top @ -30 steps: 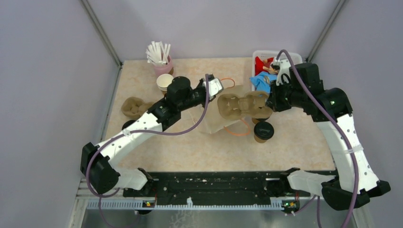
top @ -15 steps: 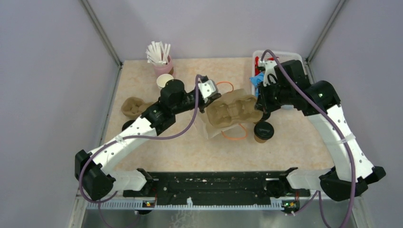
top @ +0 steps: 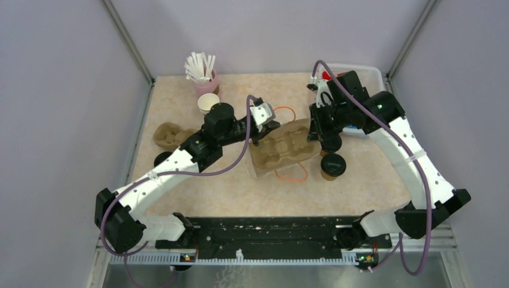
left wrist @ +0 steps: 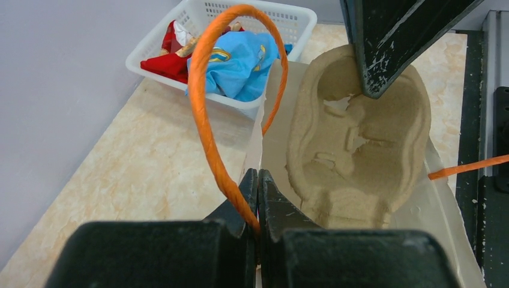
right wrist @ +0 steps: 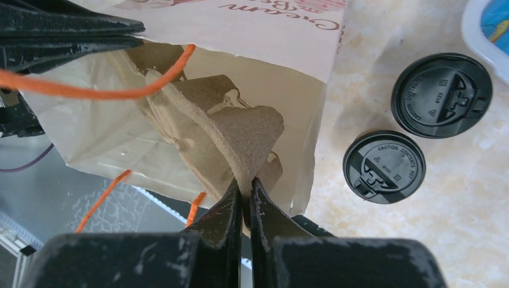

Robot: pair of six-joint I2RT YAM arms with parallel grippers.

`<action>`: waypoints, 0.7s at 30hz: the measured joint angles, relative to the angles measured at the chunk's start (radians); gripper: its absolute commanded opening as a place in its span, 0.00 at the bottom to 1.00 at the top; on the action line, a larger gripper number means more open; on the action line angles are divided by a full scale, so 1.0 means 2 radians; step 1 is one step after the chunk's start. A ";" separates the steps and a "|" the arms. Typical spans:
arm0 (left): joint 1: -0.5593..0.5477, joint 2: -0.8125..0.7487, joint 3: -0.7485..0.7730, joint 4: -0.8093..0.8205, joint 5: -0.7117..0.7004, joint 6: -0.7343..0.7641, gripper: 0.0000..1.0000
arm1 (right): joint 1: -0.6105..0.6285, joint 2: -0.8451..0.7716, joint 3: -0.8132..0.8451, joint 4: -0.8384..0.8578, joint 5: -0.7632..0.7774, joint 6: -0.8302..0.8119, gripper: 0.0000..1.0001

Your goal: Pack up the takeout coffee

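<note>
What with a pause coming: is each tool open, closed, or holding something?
Left tool: closed on the bag's rim.
Right tool: closed on the cardboard cup carrier.

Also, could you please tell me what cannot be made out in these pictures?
- Top view: second lidded cup, mostly under the right arm.
- Right wrist view: far inside of the paper bag, blocked by the pulp carrier.
- All views: cups' contents, under black lids.
- Top view: contents of the basket, covered by the right arm.
</note>
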 measured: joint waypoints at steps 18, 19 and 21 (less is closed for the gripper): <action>0.000 0.000 -0.012 0.013 -0.007 -0.015 0.00 | 0.001 0.029 -0.010 0.023 -0.010 0.003 0.00; 0.000 0.000 -0.012 0.015 -0.008 -0.016 0.00 | 0.000 0.032 -0.009 0.023 -0.006 0.001 0.00; 0.000 0.000 -0.013 0.018 -0.011 -0.019 0.00 | 0.001 0.038 -0.009 0.022 0.002 -0.005 0.00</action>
